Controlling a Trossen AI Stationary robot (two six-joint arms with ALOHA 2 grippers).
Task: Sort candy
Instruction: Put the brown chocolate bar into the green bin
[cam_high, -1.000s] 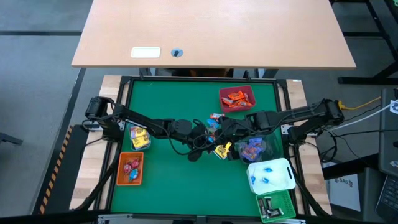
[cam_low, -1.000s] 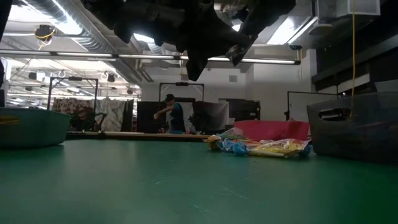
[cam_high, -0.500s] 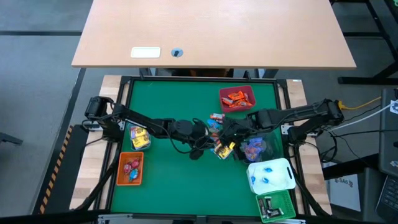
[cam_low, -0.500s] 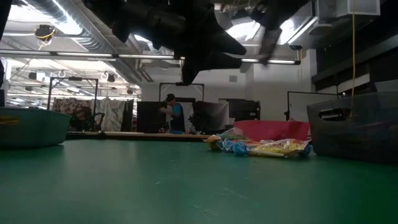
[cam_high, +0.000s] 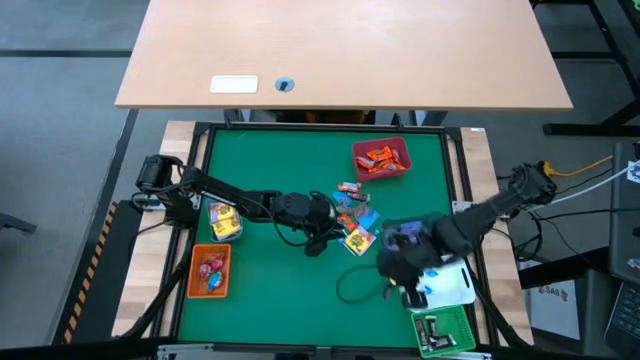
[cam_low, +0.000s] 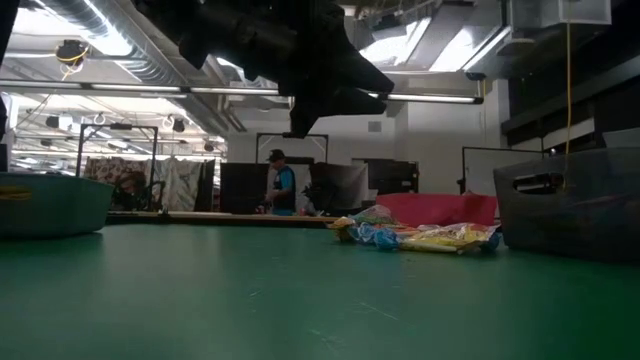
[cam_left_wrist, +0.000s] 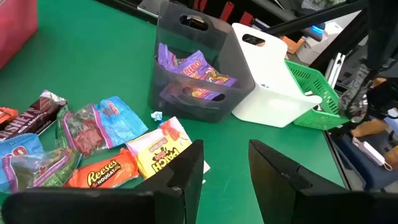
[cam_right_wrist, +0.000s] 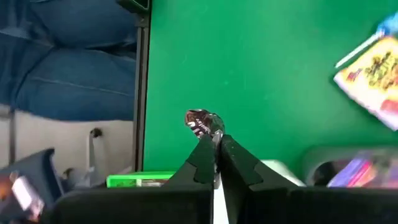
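- Bins line the left side of the green counter (cam_high: 270, 290): a clear bin (cam_high: 222, 220) with yellow-wrapped sweets, and nearer the front an orange bin (cam_high: 210, 271) with red and pink ones.
- Left gripper (cam_high: 332, 222) reaches in from the left and hovers just left of the loose candy pile; in its wrist view its fingers (cam_left_wrist: 186, 180) stand partly apart with nothing between them.
- Candy pile (cam_high: 352, 215) lies mid-counter, a mix of orange, blue, red, brown and yellow wrappers; the yellow packet (cam_left_wrist: 163, 148) sits closest to the left gripper's fingers.
- Red bin (cam_high: 381, 159) at the far side, right of centre, holds orange-red pieces.
- Right gripper (cam_high: 395, 270) is over the near right part of the counter, close to the white bin (cam_high: 447, 283); its fingers (cam_right_wrist: 214, 158) are pinched on a small dark-wrapped candy (cam_right_wrist: 202, 123) held above the green surface.
- Clear dark bin (cam_left_wrist: 193, 62) with purple-wrapped sweets stands right of the pile, touching the white bin in the left wrist view.
- Green bin (cam_high: 443, 332) sits at the near right corner, just nearer than the white one.
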